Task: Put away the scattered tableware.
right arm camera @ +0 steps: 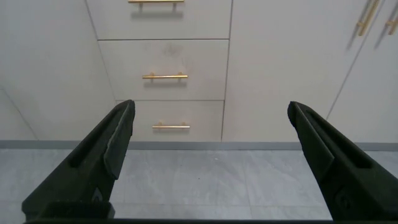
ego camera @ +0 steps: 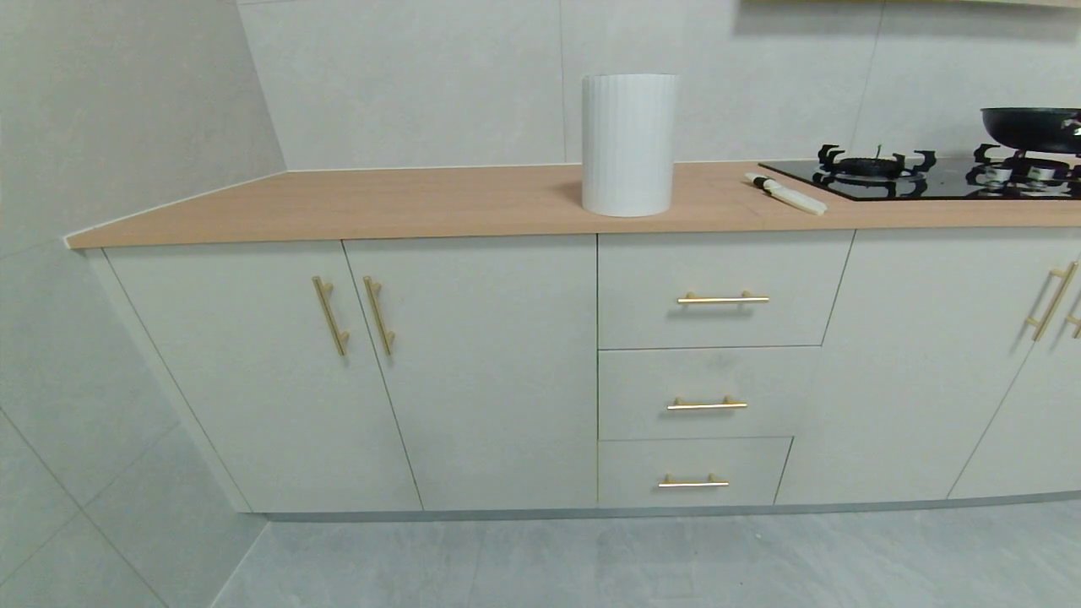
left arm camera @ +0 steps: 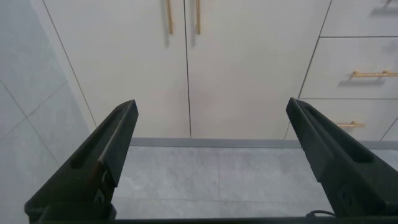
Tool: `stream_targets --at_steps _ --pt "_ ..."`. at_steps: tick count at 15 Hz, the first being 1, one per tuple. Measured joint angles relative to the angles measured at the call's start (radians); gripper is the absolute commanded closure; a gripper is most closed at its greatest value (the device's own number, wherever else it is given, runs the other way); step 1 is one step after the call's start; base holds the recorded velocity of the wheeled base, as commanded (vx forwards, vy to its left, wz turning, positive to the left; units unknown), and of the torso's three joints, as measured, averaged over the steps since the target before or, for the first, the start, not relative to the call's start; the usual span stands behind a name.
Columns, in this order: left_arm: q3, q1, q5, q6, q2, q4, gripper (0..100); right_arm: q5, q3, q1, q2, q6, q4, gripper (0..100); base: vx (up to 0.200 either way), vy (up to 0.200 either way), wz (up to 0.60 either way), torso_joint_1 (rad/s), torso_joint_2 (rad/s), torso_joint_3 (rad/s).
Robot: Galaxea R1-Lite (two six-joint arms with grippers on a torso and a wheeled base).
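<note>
Honestly, my left gripper [left arm camera: 210, 107] and right gripper [right arm camera: 210, 107] both hang wide apart and empty down by the cabinet fronts [ego camera: 473, 363], so on the way up I could clip the countertop [ego camera: 422, 203] edge. The white knife [ego camera: 785, 193] lies flat up there between the ribbed canister [ego camera: 629, 143] and the hob [ego camera: 929, 181], dark end toward the wall and pale end angled at the front edge. A sloppy pinch across that diagonal could skid it off

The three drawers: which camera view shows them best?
The head view: all three drawers appear whole and unobstructed. The right wrist view shows the middle and bottom drawers but cuts off most of the top one. The left wrist view catches just their left parts at its edge.
</note>
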Motion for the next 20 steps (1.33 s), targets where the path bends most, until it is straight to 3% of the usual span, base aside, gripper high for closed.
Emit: stream_targets --at_steps 20 --pt "0.0 0.0 0.0 -0.002 0.0 0.0 0 0.003 0.0 0.0 0.001 0.001 0.001 0 0.2 0.0 0.0 0.002 0.0 0.001"
